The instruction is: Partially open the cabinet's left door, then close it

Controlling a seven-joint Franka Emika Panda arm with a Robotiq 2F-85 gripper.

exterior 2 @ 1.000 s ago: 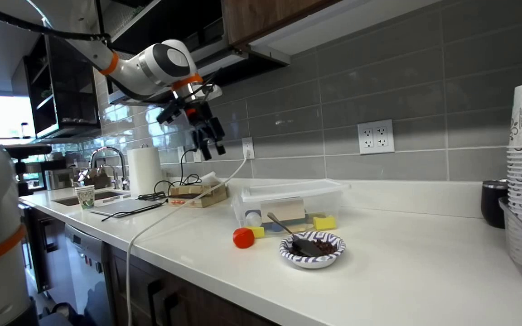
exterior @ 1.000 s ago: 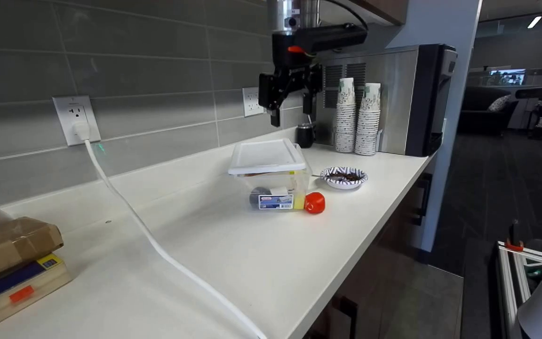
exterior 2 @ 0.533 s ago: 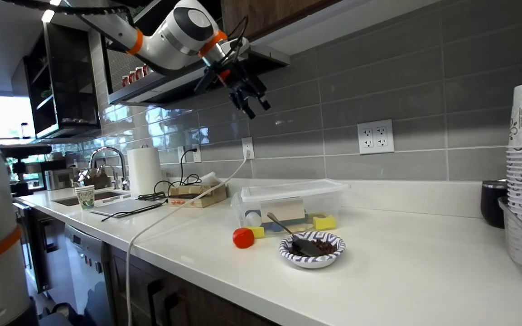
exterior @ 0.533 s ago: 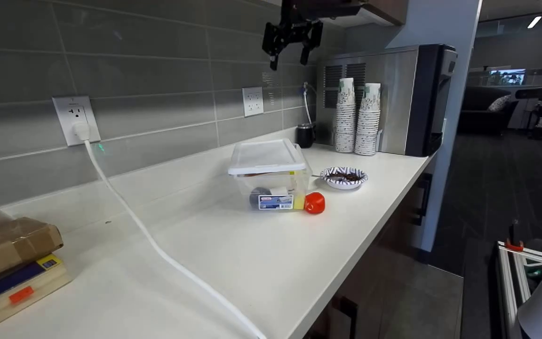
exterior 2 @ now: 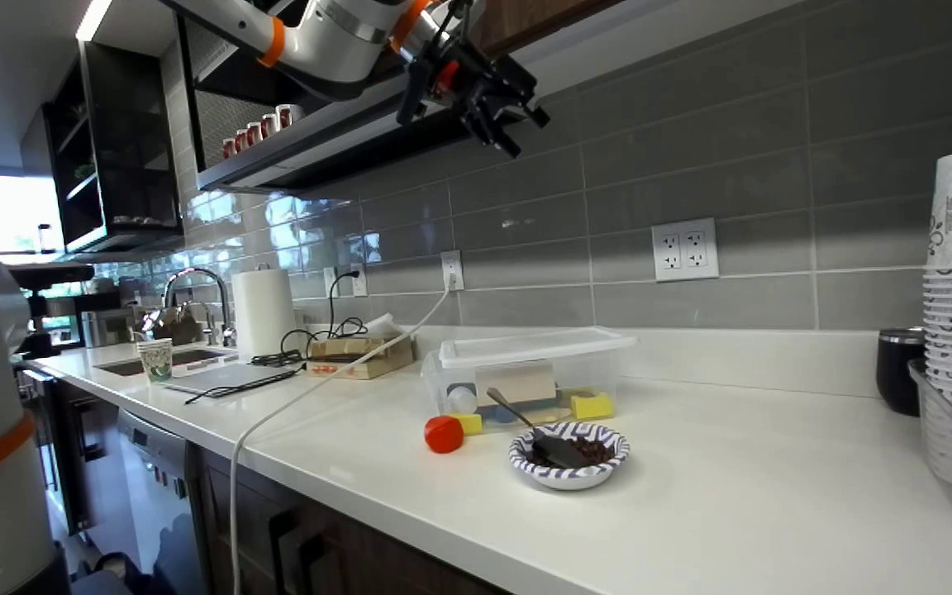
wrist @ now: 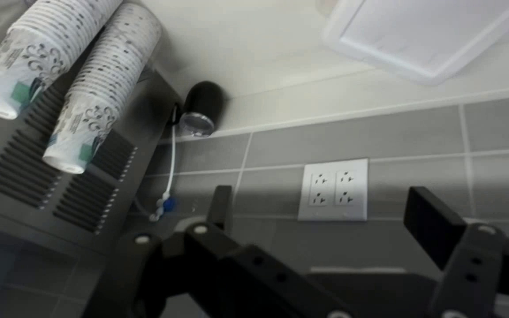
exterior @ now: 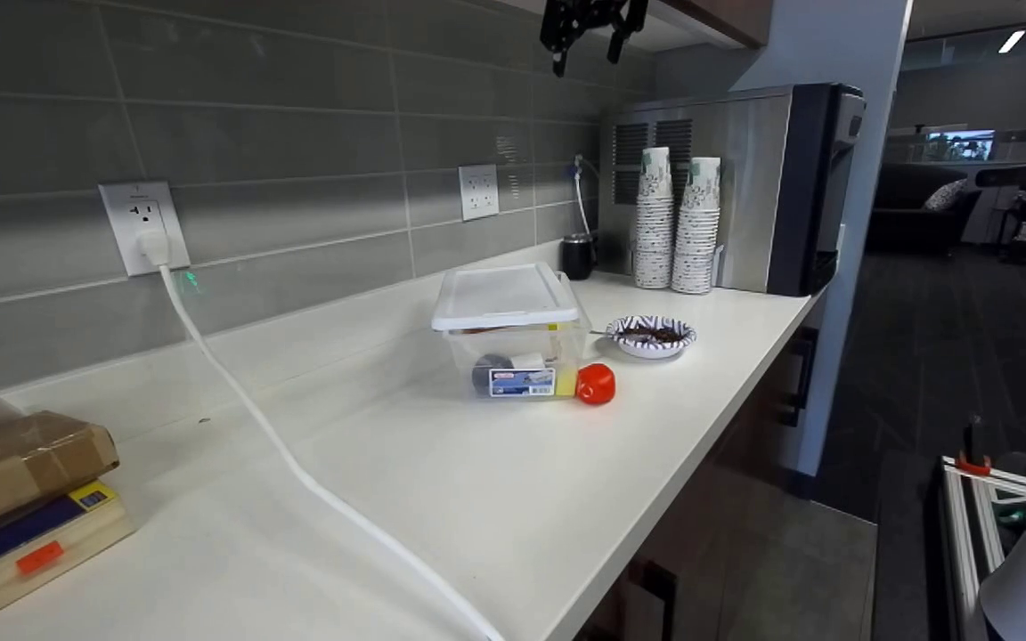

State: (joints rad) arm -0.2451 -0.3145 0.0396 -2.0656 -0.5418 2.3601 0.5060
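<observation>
The overhead cabinet shows as brown wood with a pale underside at the top of both exterior views point(exterior: 731, 16) point(exterior 2: 544, 16). Its upper part is out of frame, so its doors' full faces and handles are not seen. My gripper point(exterior 2: 525, 136) is black, open and empty. It hangs just below and in front of the cabinet's bottom edge, apart from it, fingers pointing down toward the tiled wall. It also shows at the top edge of an exterior view point(exterior: 586, 60). In the wrist view the fingers point(wrist: 325, 212) stand wide apart with only wall between them; the cabinet is out of view there.
A dark range hood shelf point(exterior 2: 319, 132) with several cans adjoins the cabinet, behind the arm. Below on the counter are a lidded plastic bin point(exterior 2: 534, 351), a red object point(exterior 2: 444, 434), a patterned bowl point(exterior 2: 571, 477), stacked cups point(wrist: 104, 88) and a steel machine point(exterior: 753, 187).
My gripper has risen from low in front of the wall toward the cabinet's bottom edge and moved along the wall toward the cup stacks. It stays open. The counter objects have not moved.
</observation>
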